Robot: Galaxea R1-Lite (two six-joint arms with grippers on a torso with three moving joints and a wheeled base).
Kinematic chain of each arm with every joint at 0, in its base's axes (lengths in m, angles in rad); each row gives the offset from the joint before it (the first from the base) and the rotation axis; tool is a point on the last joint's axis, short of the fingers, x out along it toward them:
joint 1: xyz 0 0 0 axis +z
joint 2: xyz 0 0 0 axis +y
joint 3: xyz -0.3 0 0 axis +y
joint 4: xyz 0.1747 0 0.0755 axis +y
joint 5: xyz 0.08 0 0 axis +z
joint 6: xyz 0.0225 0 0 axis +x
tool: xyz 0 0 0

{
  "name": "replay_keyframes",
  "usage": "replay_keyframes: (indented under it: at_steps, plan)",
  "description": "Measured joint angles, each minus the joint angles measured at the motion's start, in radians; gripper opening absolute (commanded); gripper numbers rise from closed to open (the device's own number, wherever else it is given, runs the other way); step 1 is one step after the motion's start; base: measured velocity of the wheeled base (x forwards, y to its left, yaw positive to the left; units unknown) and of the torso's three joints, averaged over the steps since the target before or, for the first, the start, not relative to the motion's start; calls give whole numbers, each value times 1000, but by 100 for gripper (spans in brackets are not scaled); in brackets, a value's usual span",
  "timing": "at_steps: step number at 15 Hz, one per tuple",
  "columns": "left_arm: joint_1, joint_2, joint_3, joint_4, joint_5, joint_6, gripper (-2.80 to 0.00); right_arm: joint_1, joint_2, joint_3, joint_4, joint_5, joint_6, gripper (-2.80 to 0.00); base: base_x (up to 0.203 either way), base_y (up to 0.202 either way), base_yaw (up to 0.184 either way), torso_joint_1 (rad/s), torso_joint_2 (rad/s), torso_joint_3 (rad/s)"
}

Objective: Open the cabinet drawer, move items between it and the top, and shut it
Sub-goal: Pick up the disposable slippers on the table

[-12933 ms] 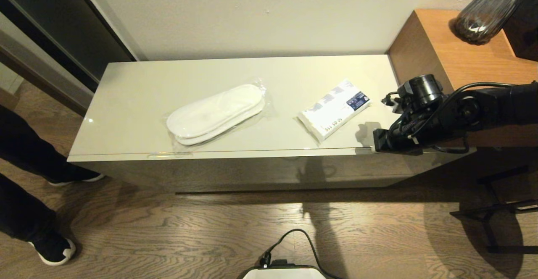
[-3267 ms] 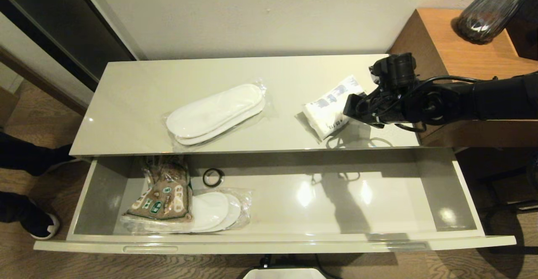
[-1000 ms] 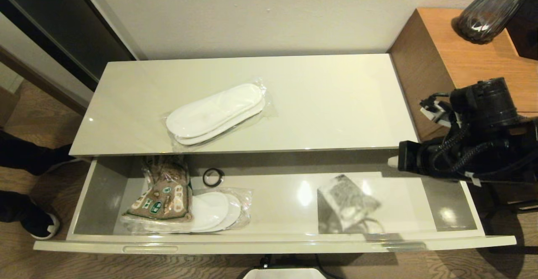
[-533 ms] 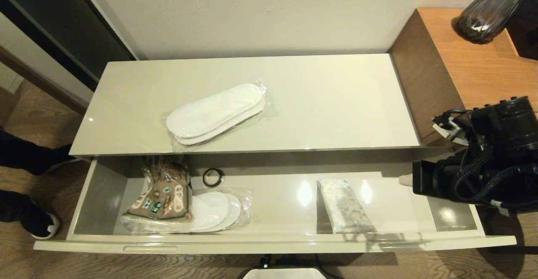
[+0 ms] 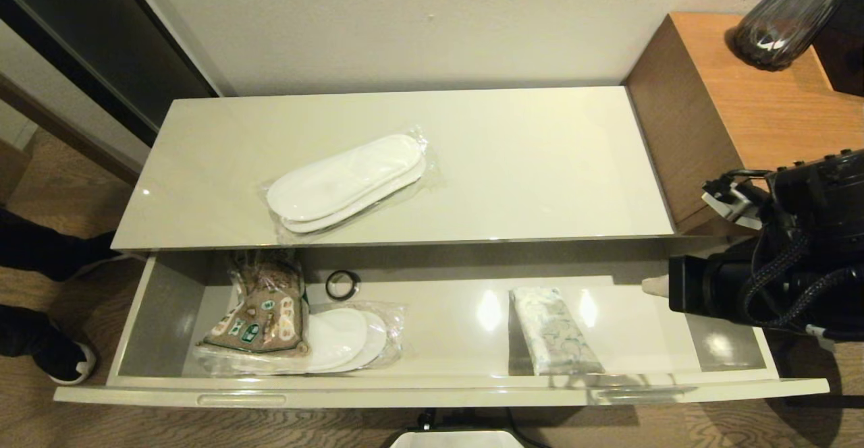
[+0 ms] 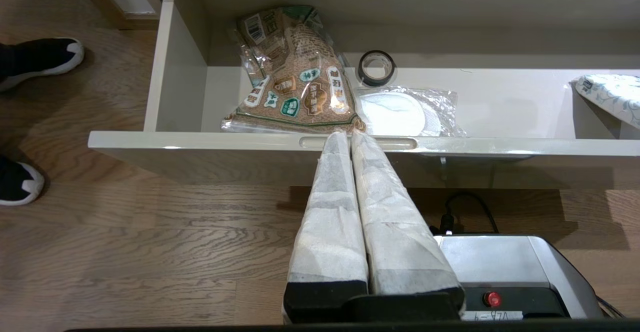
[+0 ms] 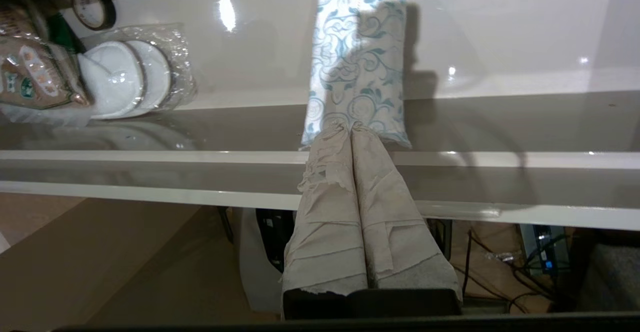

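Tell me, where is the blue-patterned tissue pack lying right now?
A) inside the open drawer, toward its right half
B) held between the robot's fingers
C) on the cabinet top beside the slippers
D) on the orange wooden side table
A: the tissue pack lies tilted in the open drawer, right of the middle, and the right gripper is off to its side with fingers shut on nothing.

Head cam overhead; wrist cams low, close; all share drawer [image 5: 432, 326].

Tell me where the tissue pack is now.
In the head view, the tissue pack lies inside the open drawer, right of centre, well right of the black ring.
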State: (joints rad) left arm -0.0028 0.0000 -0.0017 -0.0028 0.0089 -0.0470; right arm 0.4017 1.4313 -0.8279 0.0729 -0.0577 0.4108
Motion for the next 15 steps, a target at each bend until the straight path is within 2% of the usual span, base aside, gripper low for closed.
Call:
replay_keyframes:
  at_steps: [11, 13, 15]
  plan:
    - [0, 0, 0, 0, 0, 0, -280, 43, 52, -79, 13, 3, -23, -280, 0, 0, 0, 0, 0, 0]
    - [-1, 0, 0, 0, 0, 0, -280, 43, 75, -131, 17, 4, -49, -280, 0, 0, 0, 0, 0, 0]
    - [0, 0, 0, 0, 0, 0, -280, 46, 122, -237, 36, 4, -69, -280, 0, 0, 0, 0, 0, 0]
